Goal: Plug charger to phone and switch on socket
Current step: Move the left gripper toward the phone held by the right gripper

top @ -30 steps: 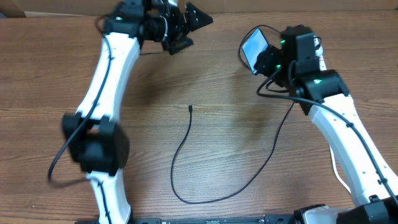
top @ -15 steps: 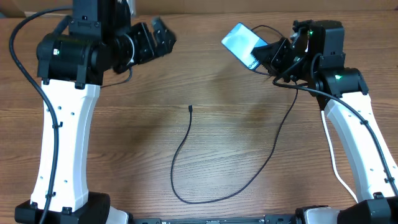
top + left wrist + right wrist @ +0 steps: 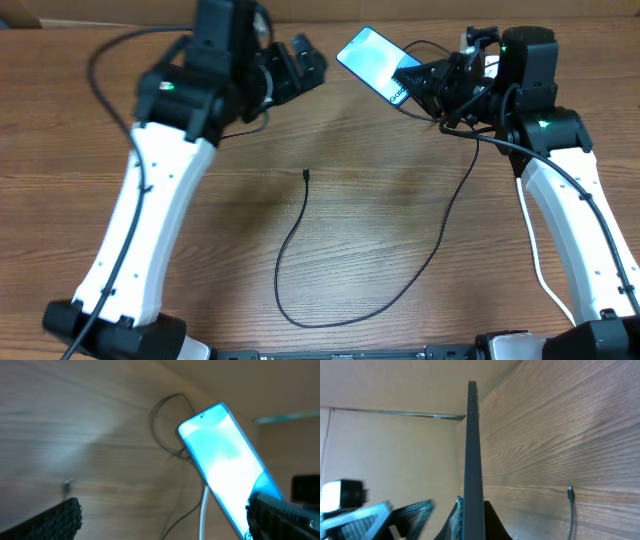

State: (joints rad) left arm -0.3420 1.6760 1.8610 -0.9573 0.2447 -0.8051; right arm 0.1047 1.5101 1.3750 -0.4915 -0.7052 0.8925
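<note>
Where the table (image 3: 60, 160) nears its far edge, the right gripper (image 3: 425, 85), clenched on 1 end of the phone (image 3: 370, 58), holds it tilted aloft; the left gripper (image 3: 303, 68), jaws spread and empty, hovers near it. The charger (image 3: 285, 260) loops on the wood, connector tip (image 3: 306, 175) well apart from both. Risk: pushing the tip in could pivot the phone in so narrow a grip.

One slim black-edged smartphone (image 3: 372, 60), light-blue screen; one long thin black cable (image 3: 300, 250), one small tip (image 3: 306, 175); two white-and-black robot arms, left (image 3: 150, 210) and right (image 3: 570, 220); one brown wooden surface (image 3: 380, 200).
</note>
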